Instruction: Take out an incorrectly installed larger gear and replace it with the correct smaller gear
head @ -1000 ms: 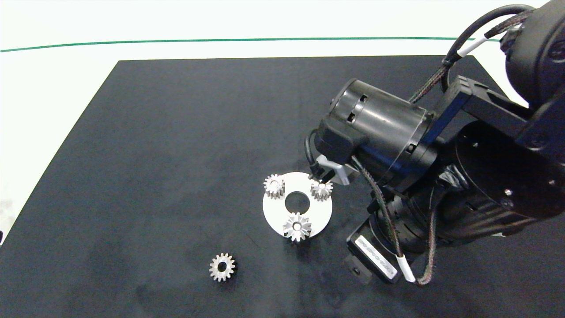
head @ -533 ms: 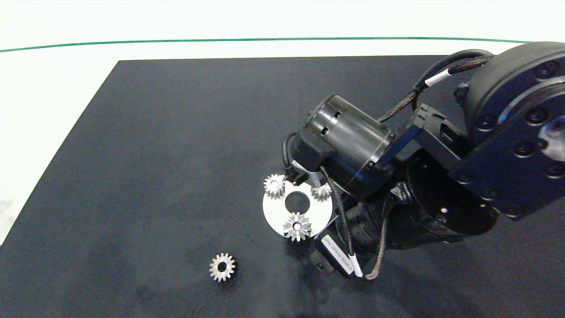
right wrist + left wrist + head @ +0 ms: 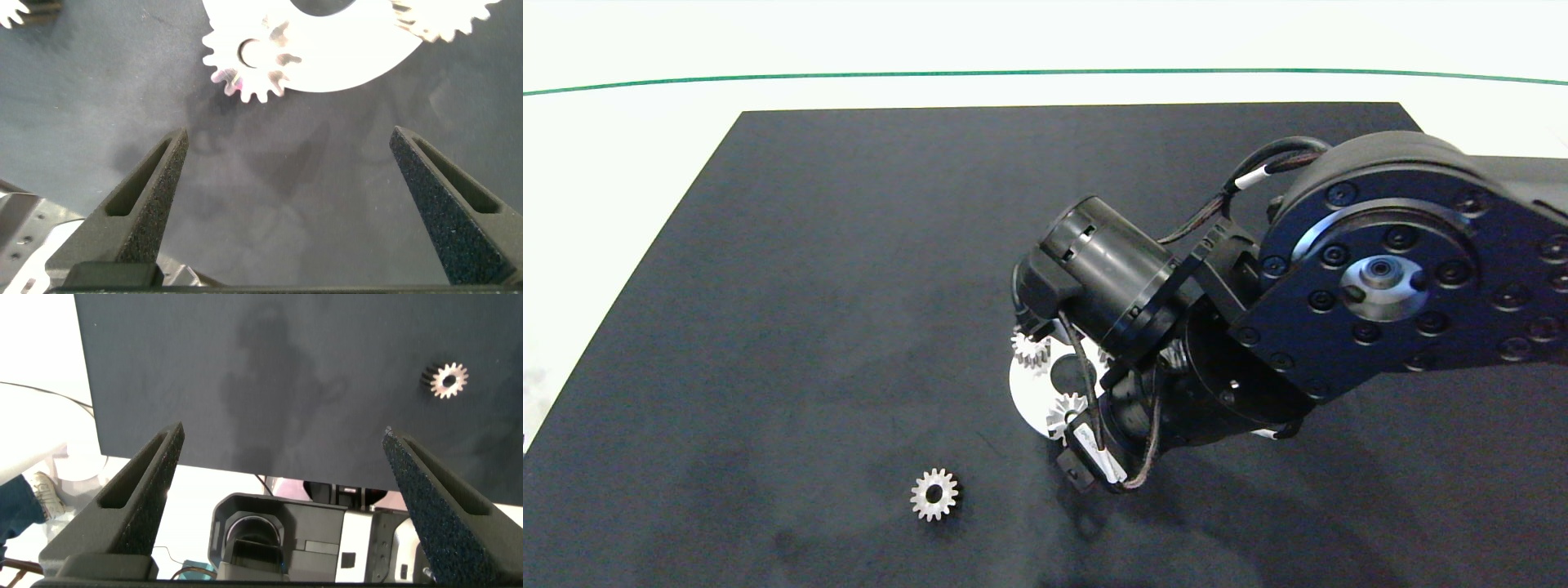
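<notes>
1. The right gripper (image 3: 286,212) hangs low over the black mat (image 3: 809,286) with its two grey fingers spread wide and nothing between them. Only bare mat shows in the gap.

2. Just beyond the fingertips in the right wrist view sits the larger gear (image 3: 248,59), mounted at the rim of the white round plate (image 3: 343,57). In the head view the right arm covers only part of it, leaving much of the gear showing (image 3: 1063,408).

3. The relation that matters: the gear lies ahead of the open fingers and off toward one of them, not centred in the gap. It lies flat, with its central hole facing up, so I judge the gripper must advance and shift sideways before the fingers can straddle it and close across its teeth.

4. One more gear (image 3: 1031,349) on the far side of the plate peeks out beside the arm.

5. The smaller gear (image 3: 934,494) lies loose and flat on the mat, well apart from the plate, on the left arm's side.

6. The left gripper (image 3: 282,449) is out of the head view. Its wrist camera looks across the mat's edge, fingers wide apart and empty, with the smaller gear (image 3: 449,380) far off. The right arm is clearly the nearer one to the larger gear.
</notes>
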Motion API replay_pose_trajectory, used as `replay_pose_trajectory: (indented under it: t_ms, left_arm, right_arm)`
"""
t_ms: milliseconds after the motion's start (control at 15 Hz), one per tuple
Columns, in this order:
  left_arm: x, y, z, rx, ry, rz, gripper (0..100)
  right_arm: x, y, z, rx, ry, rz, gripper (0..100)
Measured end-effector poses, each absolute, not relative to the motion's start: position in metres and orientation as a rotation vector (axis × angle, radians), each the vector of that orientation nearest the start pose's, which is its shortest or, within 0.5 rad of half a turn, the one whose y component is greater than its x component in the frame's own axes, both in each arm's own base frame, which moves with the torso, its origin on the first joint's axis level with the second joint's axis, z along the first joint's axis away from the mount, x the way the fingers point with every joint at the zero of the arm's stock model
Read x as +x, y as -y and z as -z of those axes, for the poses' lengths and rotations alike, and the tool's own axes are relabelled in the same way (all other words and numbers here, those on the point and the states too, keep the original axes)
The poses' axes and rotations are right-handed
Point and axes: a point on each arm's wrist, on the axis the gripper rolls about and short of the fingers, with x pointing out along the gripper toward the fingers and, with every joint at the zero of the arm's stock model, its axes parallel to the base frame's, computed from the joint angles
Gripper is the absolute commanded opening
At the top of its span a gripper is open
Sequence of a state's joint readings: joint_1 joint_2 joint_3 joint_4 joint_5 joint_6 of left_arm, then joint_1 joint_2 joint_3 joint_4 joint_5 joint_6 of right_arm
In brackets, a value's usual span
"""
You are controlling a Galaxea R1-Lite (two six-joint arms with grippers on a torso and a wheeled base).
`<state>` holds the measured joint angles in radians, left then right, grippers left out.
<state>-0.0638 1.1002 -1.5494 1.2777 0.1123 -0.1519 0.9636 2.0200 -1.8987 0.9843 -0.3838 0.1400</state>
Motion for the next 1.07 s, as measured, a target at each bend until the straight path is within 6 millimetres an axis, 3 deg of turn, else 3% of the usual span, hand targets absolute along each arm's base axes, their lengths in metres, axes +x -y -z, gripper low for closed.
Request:
replay_pose_trajectory:
  t_ms: [467,800,1067]
  left_arm:
    - [0.056,0.001,-0.336,-0.070,-0.817,-0.106,100]
    - [0.055,0.001,-0.336,-0.069,-0.813,-0.105,100]
    - [0.055,0.001,-0.336,-0.069,-0.813,-0.105,100]
  right_arm:
    - [0.221,-0.299,-0.223,-0.670,-0.860,-0.511,100]
    - [0.231,-0.304,-0.198,-0.687,-0.809,-0.554,100]
    - [0.232,-0.305,-0.197,-0.678,-0.803,-0.573,100]
